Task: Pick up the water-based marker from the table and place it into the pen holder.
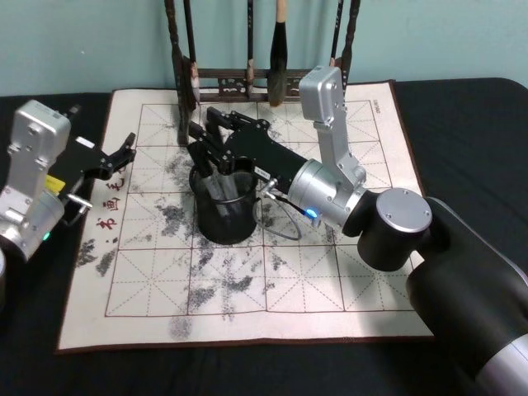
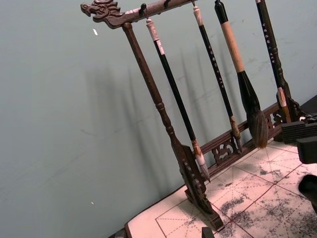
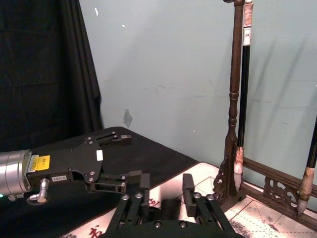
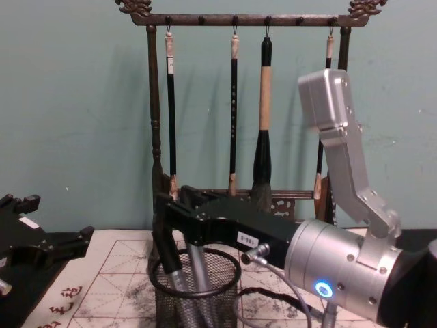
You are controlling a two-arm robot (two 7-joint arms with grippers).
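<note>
The black mesh pen holder [image 1: 224,224] [image 4: 225,290] stands on the mat's left-centre part. A marker [image 1: 205,176] [image 4: 175,279], dark at the top and grey lower down, leans inside it, its top rising above the rim. My right gripper [image 1: 208,128] [image 3: 166,184] hovers just above and behind the holder. It is open, and the right wrist view shows a marker's dark end between its fingers. My left gripper [image 1: 124,153] [image 3: 128,157] [image 4: 58,219] rests open and holding nothing at the mat's left edge.
A tall dark wooden rack of hanging brushes [image 1: 247,78] [image 4: 239,102] [image 2: 163,114] stands at the mat's far edge, close behind the right gripper. The white ink-stained mat [image 1: 330,280] lies on the dark table [image 1: 462,124]. My right arm crosses the mat's right half.
</note>
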